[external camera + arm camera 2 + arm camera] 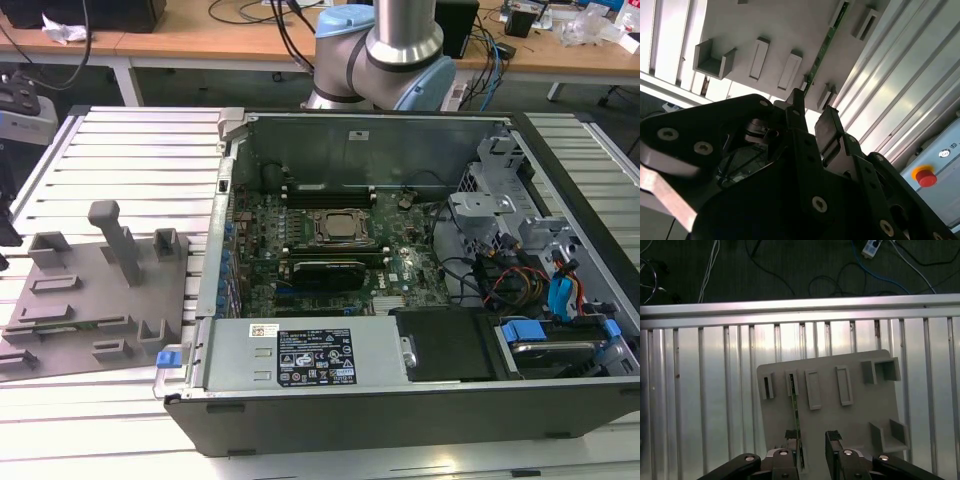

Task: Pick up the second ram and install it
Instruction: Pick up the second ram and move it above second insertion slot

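Exterior view: a slatted aluminium desk [130, 150] carries an open computer case [360, 150] with its motherboard [400, 270] exposed. The arm [400, 45] rises behind the case and is cut off by the picture's upper edge. On the exterior view's left of the case lies the grey holder tray [90, 300], clipped at the picture's edge. A faint green strip in one of its slots is too small there to identify with certainty.

First wrist view: the second ram [795, 410] stands on its long edge in the tray's slots. It appears only as a thin green line, so its chips and label are hidden. The tool [812, 442] is released, its two fingers [832, 440] standing apart. The ram's near end runs into the gap, close beside one finger; contact cannot be judged.

Second wrist view: the dark tool body hides much of the tray, and the ram's near end passes behind a fingertip [797, 102].
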`<state>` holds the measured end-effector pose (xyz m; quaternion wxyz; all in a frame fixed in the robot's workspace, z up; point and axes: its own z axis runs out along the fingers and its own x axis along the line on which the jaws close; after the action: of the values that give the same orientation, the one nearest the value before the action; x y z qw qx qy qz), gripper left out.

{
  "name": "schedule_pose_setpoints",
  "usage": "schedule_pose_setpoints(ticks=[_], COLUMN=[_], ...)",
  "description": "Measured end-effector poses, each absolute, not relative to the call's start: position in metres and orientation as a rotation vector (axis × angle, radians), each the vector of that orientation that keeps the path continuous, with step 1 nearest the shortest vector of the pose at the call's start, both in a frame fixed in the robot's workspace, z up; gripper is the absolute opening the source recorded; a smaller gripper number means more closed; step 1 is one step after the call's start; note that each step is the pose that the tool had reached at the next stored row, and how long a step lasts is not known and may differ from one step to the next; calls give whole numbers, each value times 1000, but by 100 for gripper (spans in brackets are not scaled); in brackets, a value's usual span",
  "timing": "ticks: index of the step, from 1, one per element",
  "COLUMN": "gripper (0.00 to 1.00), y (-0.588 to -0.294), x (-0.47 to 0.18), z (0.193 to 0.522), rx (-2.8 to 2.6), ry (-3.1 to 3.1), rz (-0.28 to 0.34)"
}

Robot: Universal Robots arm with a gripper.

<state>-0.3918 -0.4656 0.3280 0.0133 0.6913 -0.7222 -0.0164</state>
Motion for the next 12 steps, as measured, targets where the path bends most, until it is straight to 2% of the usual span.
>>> schedule_pose_setpoints(ticks=[12], gripper=[36], y=[-466], x=[-392], z=[320], rx=[2154], ry=[-2250], rz=[-51])
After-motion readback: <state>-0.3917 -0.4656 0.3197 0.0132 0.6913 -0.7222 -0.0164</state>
